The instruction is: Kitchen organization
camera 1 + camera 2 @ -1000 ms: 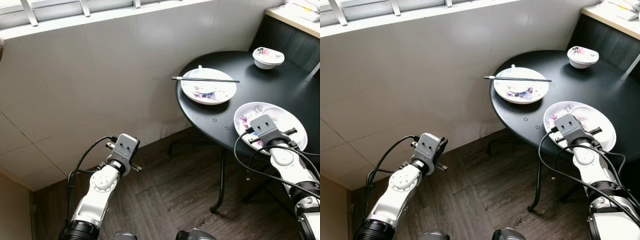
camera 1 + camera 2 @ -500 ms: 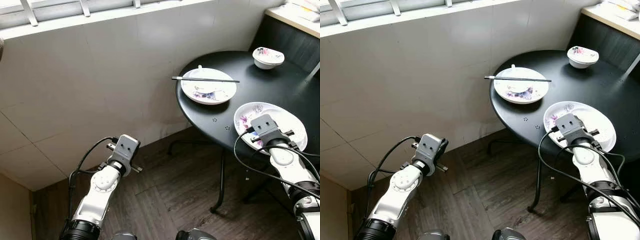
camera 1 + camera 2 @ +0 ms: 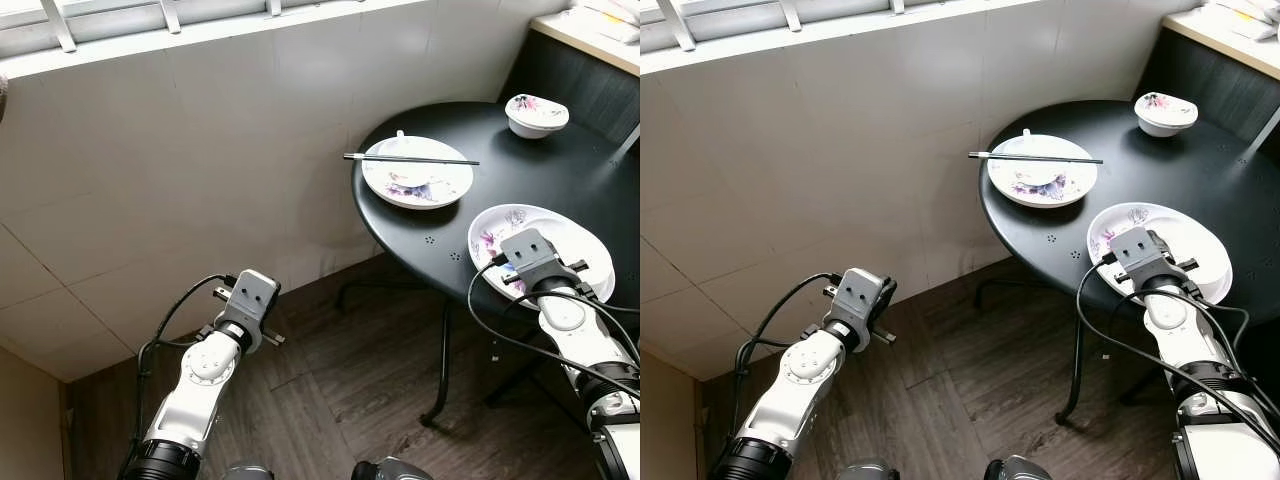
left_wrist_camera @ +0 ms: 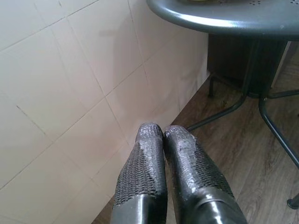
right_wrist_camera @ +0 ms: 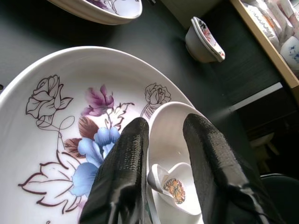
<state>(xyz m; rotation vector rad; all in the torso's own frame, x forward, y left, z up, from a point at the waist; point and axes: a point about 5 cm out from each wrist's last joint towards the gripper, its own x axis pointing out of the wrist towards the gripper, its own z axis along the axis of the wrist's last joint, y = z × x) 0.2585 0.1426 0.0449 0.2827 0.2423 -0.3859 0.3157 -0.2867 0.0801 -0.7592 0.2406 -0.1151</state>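
On the right, bench: a round black bench [image 3: 560, 170] stands against a pale tiled wall [image 3: 180, 170], on thin metal legs over a dark wood-plank floor [image 3: 340, 390].
Near plate: a white floral plate [image 3: 590, 245] lies at the bench edge closest to the robot; the right wrist view shows roses and a blue flower painted on it [image 5: 70, 140].
Small dish: a little white dish [image 5: 175, 149] sits inside that plate, with a white ceramic spoon [image 5: 175, 186] lying in it.
Right gripper: the right gripper [image 5: 163, 140] hangs over the near plate, just above the small dish, its two black fingers [image 5: 126, 163] a little apart with nothing between them; whether they touch the dish cannot be told. From the head it shows at the plate's near rim [image 3: 540, 262].
Far plate: a second floral plate [image 3: 417, 171] lies farther back on the bench, toward the wall, with a white spoon in it.
Chopsticks: dark chopsticks [image 3: 410, 159] rest across the far plate, their ends sticking out past its rim on both sides.
Bowl: a small white bowl with a flower pattern [image 3: 536, 114] stands at the far side of the bench, well apart from both plates.
Left gripper: the left gripper [image 4: 163, 135] is held low beside the wall, away from the bench, its fingers pressed together and empty.
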